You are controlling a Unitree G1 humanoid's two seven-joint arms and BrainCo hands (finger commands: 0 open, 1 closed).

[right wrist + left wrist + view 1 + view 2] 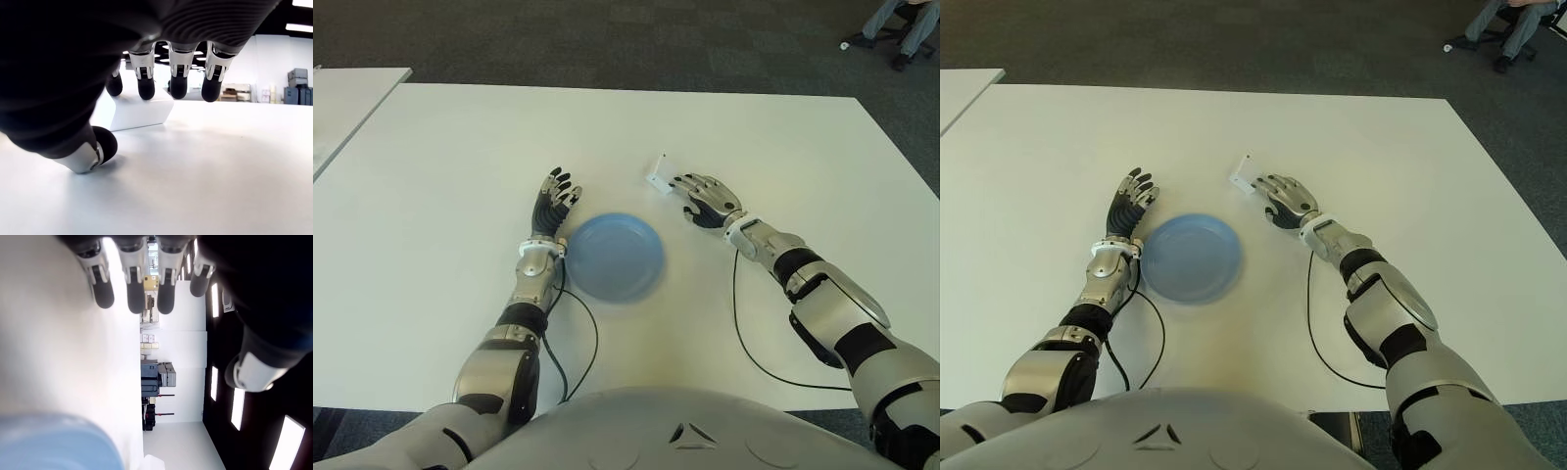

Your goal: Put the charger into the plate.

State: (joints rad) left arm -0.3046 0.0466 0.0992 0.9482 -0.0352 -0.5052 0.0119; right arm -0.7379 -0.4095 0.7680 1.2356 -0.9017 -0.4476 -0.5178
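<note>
A small white charger (658, 177) lies on the white table (450, 176), just behind and right of a blue plate (615, 256). My right hand (703, 200) is palm down right beside the charger, its fingers (177, 87) spread and reaching over the charger (134, 109) without closing on it. The thumb (102, 145) touches the table. My left hand (554, 204) shows at the plate's left rim with fingers (134, 293) extended and nothing in it. A piece of the plate (54, 443) appears in the left wrist view.
Black cables (749, 343) trail from both wrists across the near part of the table. Another white table's corner (347, 103) shows at the far left. A seated person's legs (901, 24) are at the far right on the carpet.
</note>
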